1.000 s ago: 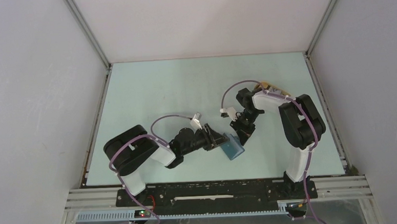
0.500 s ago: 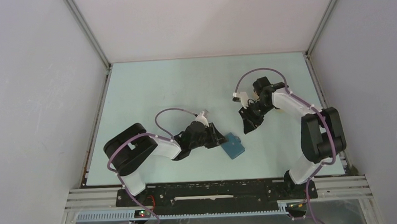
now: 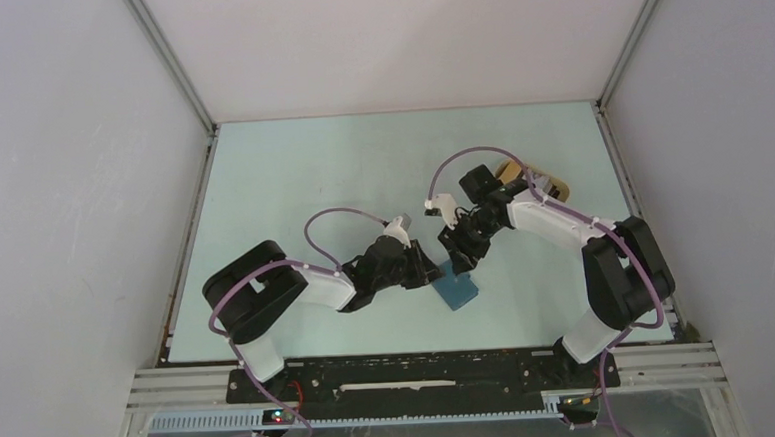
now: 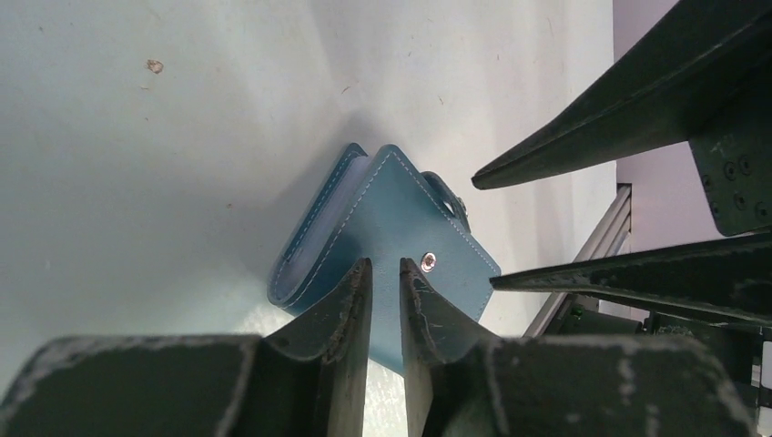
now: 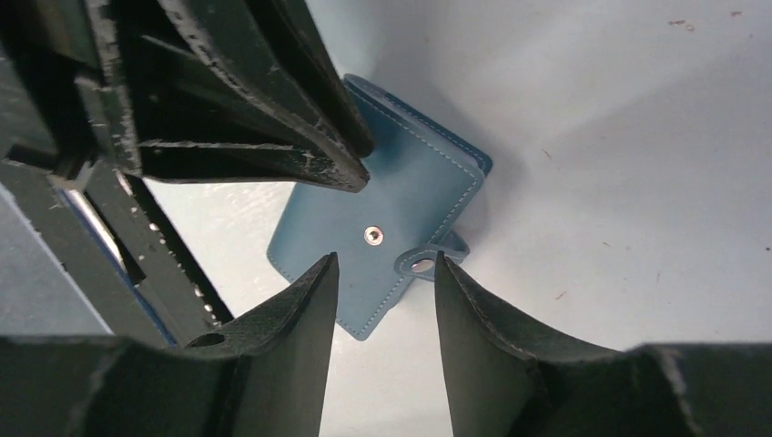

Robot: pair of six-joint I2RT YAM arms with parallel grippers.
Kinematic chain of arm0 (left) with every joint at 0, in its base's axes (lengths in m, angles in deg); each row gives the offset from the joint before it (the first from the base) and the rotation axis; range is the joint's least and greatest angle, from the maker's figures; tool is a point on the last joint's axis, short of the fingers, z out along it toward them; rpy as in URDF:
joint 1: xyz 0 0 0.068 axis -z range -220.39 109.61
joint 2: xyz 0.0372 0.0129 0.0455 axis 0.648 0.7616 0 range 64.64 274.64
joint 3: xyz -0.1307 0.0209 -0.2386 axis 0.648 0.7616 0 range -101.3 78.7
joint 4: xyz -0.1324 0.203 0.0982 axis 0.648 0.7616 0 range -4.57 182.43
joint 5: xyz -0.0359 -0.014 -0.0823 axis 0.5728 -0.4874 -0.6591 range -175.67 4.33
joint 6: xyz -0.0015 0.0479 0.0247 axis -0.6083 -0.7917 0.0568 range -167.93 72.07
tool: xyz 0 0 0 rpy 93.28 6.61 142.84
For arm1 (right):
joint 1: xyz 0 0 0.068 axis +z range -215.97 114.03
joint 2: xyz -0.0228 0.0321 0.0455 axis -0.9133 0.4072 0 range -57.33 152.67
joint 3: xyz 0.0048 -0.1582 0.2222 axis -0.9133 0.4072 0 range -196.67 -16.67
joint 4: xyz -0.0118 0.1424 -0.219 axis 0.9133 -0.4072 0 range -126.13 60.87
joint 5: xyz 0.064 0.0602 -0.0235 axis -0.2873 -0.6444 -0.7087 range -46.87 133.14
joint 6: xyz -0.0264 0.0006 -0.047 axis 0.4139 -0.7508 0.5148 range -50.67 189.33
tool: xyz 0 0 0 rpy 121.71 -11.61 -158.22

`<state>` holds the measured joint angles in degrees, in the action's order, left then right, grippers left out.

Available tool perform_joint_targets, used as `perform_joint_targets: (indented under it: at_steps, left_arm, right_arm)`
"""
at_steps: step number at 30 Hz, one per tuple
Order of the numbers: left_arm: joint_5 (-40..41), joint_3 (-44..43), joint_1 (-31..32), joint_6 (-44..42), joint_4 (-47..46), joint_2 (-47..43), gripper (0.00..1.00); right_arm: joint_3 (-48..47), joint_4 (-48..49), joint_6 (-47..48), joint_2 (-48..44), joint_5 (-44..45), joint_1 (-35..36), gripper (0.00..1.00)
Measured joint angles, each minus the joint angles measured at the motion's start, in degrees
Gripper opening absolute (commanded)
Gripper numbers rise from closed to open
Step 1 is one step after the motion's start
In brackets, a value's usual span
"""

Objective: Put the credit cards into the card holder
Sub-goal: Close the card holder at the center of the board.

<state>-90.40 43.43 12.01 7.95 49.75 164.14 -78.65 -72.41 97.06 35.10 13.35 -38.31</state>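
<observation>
While the folded teal card holder (image 3: 455, 288) lies on the table (image 3: 311, 172) between both arms, the left pincer (image 4: 384, 266) sits at its near corner, fingers nearly together; whether it pinches cannot be told. The right pincer (image 5: 387, 259) hangs spread over its snap tab (image 5: 421, 265).

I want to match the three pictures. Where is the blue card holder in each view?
Top external: card holder low centre, where both arms meet.
Left wrist: card holder centre, beyond the left fingers.
Right wrist: card holder centre, beyond the right fingers.
Shared landmark: its silver snap stud, in both wrist views only.
</observation>
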Motion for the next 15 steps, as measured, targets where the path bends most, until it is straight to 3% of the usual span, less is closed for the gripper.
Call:
perform_joint_targets:
  at_steps: [15]
  left_arm:
    - [1.31,0.00,0.48,0.17,0.22,-0.13,0.19]
  right_arm:
    - [0.87,4.24,-2.80,0.09,11.30,4.28,0.44]
